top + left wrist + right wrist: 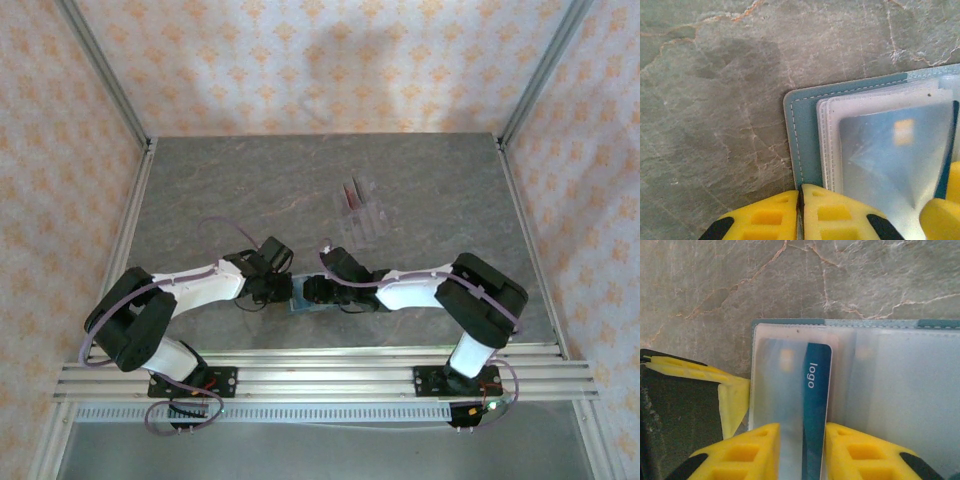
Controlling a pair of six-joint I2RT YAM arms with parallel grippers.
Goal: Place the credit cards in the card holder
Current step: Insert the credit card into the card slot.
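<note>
the card holder [300, 302] lies open at the surface's [220, 190] 6 o'clock, the blue card [816, 390] mostly under its frosted sleeve [772, 390] with one strip bare, so the first card looks nearly in. the right hand [802, 434], at the holder's 3 o'clock, stands slightly open astride that strip; the left hand [800, 197], at 9 o'clock, clamps the holder's teal edge. at 1 o'clock the clear rack [365, 215] holds pinkish cards [350, 192] left to move.
</note>
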